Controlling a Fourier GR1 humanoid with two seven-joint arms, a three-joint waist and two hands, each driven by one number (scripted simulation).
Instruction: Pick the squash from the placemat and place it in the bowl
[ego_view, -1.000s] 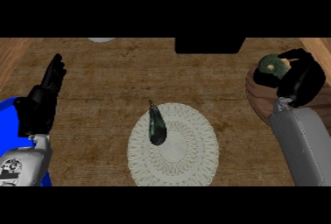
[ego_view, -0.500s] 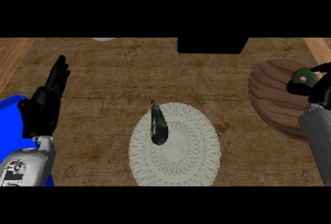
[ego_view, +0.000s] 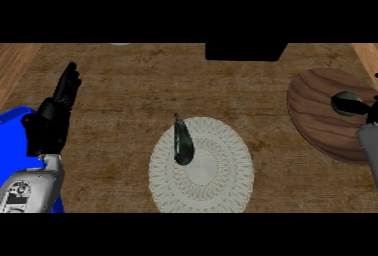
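The fingers (ego_view: 68, 85) of the left hand (ego_view: 46, 131) are straight and close together, pointing up the view at its left side. They hold nothing, and the hand rests there. Its grey forearm (ego_view: 29, 190) runs out at the lower edge. Behind it lies a bright blue thing (ego_view: 13, 117), cut by the left edge and too partly seen to name.

The right hand (ego_view: 371, 111) shows only as a few black scraps at the right edge, so its grip cannot be told. Nor is it plain whether it touches the round green thing (ego_view: 344, 103) just beside it. That thing is small, dark and glossy, and it sits inside the bowl (ego_view: 314, 112). The bowl is wide, of dark brown wood with visible grain, and its lower right part is hidden by the right forearm (ego_view: 367, 145).

At the middle lies the placemat (ego_view: 218, 180), a pale oval with a lacy, woven pattern. On its upper left part rests a long green vegetable (ego_view: 181, 146), dark and shiny, tapering to a thin stem that reaches just past the mat's top edge. Either green thing could be the squash; I cannot tell which is.

The worktop (ego_view: 125, 70) is brown and coarsely mottled. A black box (ego_view: 246, 51) and a white sliver (ego_view: 120, 44) are both cut off at its far edge.
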